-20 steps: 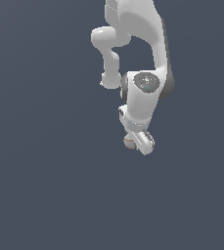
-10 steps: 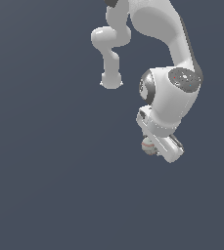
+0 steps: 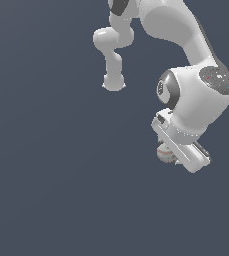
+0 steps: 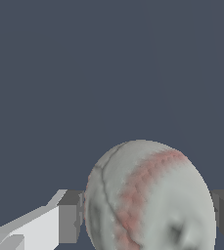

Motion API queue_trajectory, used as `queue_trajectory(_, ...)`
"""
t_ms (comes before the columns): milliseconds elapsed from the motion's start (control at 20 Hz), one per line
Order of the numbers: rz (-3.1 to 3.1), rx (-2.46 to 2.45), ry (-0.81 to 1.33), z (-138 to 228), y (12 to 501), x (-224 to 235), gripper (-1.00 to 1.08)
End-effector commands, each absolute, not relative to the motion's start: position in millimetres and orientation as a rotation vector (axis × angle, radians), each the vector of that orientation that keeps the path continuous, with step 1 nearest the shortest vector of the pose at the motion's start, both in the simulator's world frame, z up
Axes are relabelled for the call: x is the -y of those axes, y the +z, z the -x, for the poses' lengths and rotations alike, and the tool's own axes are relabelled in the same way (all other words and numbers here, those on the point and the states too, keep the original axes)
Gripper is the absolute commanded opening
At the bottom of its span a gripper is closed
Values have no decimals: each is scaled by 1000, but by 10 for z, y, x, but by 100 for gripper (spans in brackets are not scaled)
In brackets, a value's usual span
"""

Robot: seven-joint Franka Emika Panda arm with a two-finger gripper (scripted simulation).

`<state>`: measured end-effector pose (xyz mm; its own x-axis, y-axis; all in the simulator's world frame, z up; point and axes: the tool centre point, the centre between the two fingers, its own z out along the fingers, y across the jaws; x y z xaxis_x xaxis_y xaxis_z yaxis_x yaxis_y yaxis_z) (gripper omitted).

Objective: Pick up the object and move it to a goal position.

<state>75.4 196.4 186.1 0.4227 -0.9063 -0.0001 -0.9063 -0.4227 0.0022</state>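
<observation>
The ball (image 4: 147, 195) is whitish with reddish stitching and sits between my two grey fingertips (image 4: 69, 217) in the wrist view, touching both. My gripper (image 4: 150, 219) is shut on it. In the exterior view the ball (image 3: 162, 152) peeks out from under the white hand, at the exterior view's right of centre. The gripper (image 3: 172, 156) is mostly hidden behind the hand there. No goal marker shows in either view.
The white arm (image 3: 186, 35) reaches in from the top of the exterior view, with its fixed base at upper centre. All around is a plain dark grey-blue ground (image 3: 46, 175).
The arm has swung toward the exterior view's right and lower in the picture, looming larger, with the ball carried along in the gripper.
</observation>
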Motion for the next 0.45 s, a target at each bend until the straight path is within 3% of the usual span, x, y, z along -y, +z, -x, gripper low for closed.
queue_trajectory(0, -2649, 1689, 0, -800, 1903, -2016, -100)
queue_trajectory(400, -2649, 1689, 0, -848, 1932, -2073, -100)
